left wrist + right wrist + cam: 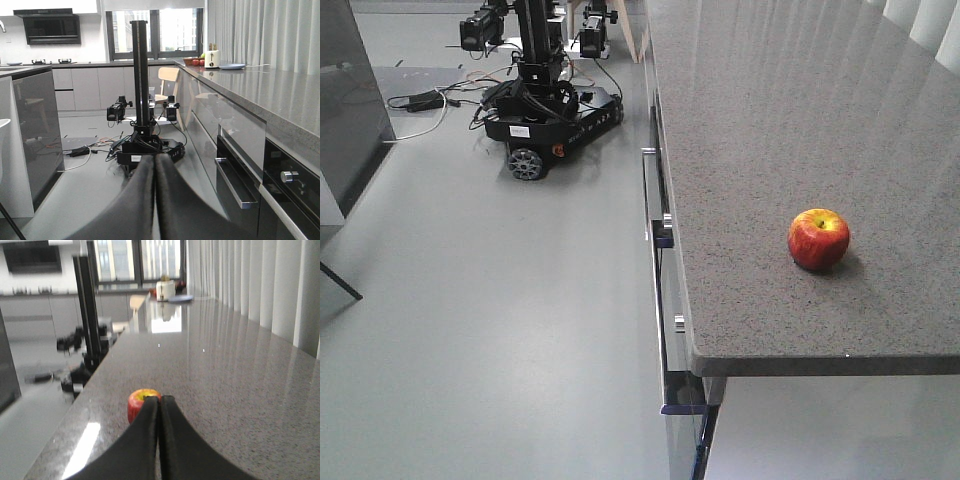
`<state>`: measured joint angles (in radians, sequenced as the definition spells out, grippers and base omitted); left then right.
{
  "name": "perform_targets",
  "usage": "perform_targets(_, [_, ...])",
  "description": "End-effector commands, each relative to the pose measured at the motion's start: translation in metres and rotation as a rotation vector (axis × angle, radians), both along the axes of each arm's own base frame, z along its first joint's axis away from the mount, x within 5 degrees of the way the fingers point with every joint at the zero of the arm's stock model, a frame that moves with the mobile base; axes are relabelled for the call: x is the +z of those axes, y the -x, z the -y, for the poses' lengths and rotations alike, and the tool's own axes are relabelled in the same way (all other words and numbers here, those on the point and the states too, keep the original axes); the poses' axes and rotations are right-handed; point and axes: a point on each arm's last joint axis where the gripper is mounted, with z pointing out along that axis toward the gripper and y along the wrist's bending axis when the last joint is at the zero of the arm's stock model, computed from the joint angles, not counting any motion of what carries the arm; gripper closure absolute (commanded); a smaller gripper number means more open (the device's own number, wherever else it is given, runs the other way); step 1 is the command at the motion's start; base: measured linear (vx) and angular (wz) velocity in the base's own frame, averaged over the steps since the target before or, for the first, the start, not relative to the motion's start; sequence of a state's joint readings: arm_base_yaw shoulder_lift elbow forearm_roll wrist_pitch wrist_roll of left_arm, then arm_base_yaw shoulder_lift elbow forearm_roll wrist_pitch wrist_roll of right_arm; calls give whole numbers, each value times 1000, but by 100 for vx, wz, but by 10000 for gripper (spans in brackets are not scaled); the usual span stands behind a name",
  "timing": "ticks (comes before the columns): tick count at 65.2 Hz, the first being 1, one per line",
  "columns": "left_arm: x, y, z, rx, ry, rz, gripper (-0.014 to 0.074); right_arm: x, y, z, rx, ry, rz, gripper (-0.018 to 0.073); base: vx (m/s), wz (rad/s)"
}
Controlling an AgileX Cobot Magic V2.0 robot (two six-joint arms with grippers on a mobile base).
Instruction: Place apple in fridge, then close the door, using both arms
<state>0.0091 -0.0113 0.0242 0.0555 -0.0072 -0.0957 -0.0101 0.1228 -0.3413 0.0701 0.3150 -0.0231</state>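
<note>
the right gripper (pixel 159 401) is hovering pinched shut and empty just short of the apple (pixel 138 407), which is sitting near the desk (pixel 215 390) edge, so advancing unopened is risking nudging it off onto the floor (pixel 22 440).

**Apple Partly Masked, Edges Crop the Rest**

In the right wrist view the right gripper (pixel 159 401) covers the near right part of the apple (pixel 137 404). Its jaws run off the bottom edge, as do those of the left gripper (pixel 154 159). The front view's top edge cuts off the black wheeled robot (pixel 545 100). At the far end of the surface (pixel 270 92), the items include a plate and red fruit.
</note>
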Motion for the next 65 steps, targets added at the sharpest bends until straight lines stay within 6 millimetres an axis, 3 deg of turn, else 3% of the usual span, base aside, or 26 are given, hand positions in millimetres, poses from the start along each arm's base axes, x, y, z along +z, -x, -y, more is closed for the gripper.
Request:
perform_targets(1, [-2, 1, 0, -3, 11, 60, 602, 37, -3, 0, -2, 61, -36, 561, 0, 0])
perform_targets(8, [-2, 1, 0, -3, 11, 60, 602, 63, -14, 0, 7, 62, -131, 561, 0, 0])
perform_targets(19, [-2, 1, 0, -3, 11, 60, 602, 85, -42, 0, 18, 63, -282, 561, 0, 0])
perform_targets(35, [-2, 1, 0, -3, 11, 60, 602, 87, -93, 0, 30, 60, -457, 504, 0, 0])
perform_targets(45, [-2, 1, 0, -3, 11, 60, 602, 73, -120, -2, 49, 32, -557, 309, 0, 0])
perform_targets(58, [-2, 1, 0, -3, 11, 60, 602, 52, -150, -4, 86, 39, -657, -48, 0, 0])
perform_targets(65, [-2, 1, 0, -3, 11, 60, 602, 43, -167, -5, 106, 48, -720, -144, 0, 0])
